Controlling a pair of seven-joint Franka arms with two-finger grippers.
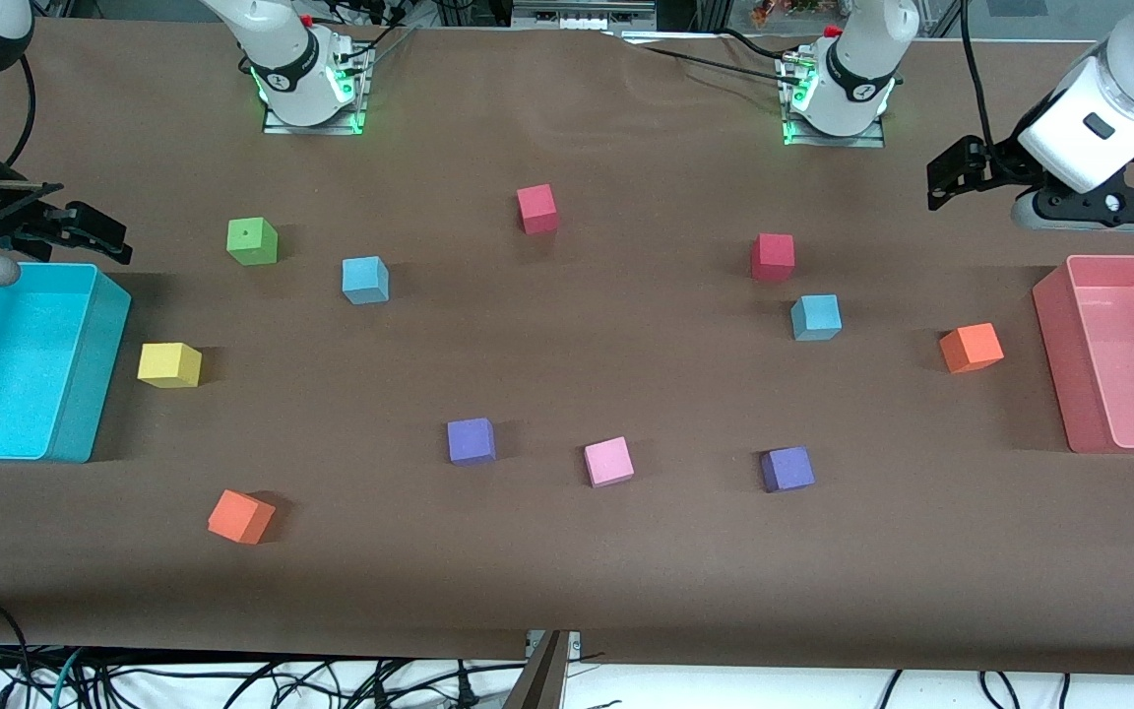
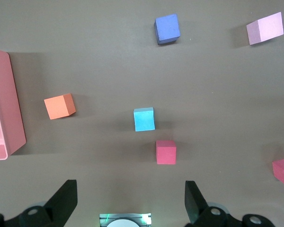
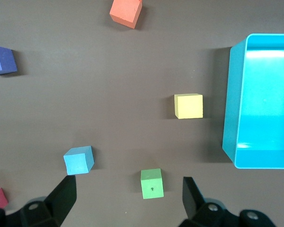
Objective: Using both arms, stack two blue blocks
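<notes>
While both arms hang above the ends of the brown worktop (image 1: 567, 591), nothing is held and the two blue blocks lie well apart.

Left gripper (image 1: 956, 182): upper right of the front frame, in the air over the worktop just above the pink bin (image 1: 1054, 364); jaws wide open and empty, as its wrist view shows (image 2: 130, 201).

Right gripper (image 1: 85, 231): upper left of the front frame, over the upper edge of the cyan bin (image 1: 99, 374); jaws wide open and empty, seen also in its wrist view (image 3: 128, 198).

First blue block (image 1: 365, 280): left of centre in the front frame, flat on the worktop, between the green cube (image 1: 252, 241) and a red cube (image 1: 537, 209); also in the right wrist view (image 3: 78, 160).

Second blue block (image 1: 816, 317): right of centre, just below a second red cube (image 1: 773, 257), nearer the camera than it; middle of the left wrist view (image 2: 144, 119).

Other cubes: yellow cube (image 1: 169, 364) beside the cyan bin; orange cube (image 1: 971, 348) near the pink bin; another orange cube (image 1: 240, 516) lower left; two purple cubes (image 1: 471, 440) (image 1: 787, 469) with a pink cube (image 1: 608, 461) between them.
</notes>
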